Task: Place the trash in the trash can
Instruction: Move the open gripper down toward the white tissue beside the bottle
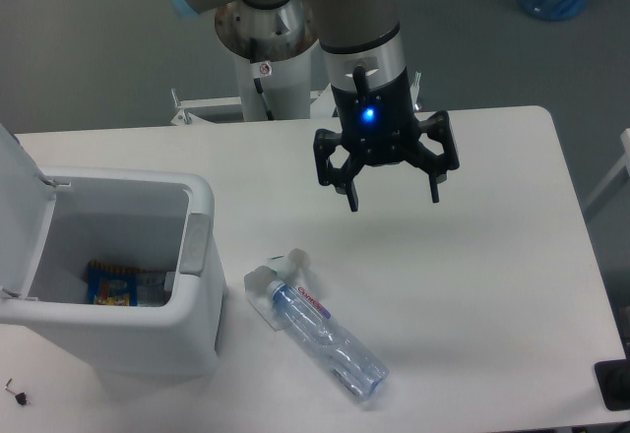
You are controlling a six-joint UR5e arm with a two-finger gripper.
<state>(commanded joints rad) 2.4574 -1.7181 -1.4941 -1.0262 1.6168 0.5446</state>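
Currently, arm: one grey arm with light blue joint caps reaches in from the top edge and points down over the tabletop [492, 256].
Hand: the black two-finger hand [394, 195] hangs above the white surface, near its middle, with a blue light lit on its body.
Hand state: released; both fingers are spread wide apart and nothing sits between them.
Bottle: the clear plastic water bottle [325, 340] lies on its side on the tabletop, below and to the left of the hand, apart from it. Its white label with red lettering faces up, its cap end points toward the upper left, and its base points toward the lower right.
Scrap: the whitish translucent plastic scrap [264, 278] lies at the cap end of the bottle, touching or just beside it; which of the two cannot be told.
Trash can: the white rectangular trash can [197, 192] stands at the left side of the tabletop, just beside the bottle's cap end, with its lid [18, 207] swung up and open at the far left.
Trash can contents: a blue and yellow snack packet [110, 283] lies on the bottom inside.
Front tab: a grey tab [193, 244] sits on the wall of the trash can that faces the bottle.
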